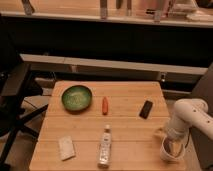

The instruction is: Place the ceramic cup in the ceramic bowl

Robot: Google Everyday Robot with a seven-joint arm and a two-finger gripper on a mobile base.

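On the wooden table (125, 127), the ceramic cup (168, 151) sits at the near right corner, directly beneath my gripper (171, 142), jaws wide apart, clamping nothing.

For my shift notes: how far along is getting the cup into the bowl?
Done: the pincer is at the ceramic cup, at the table's near right corner. In hand: the grasp; the pincer is open, cup on the table. Left: lifting, carrying it across to the empty ceramic bowl, setting it inside.
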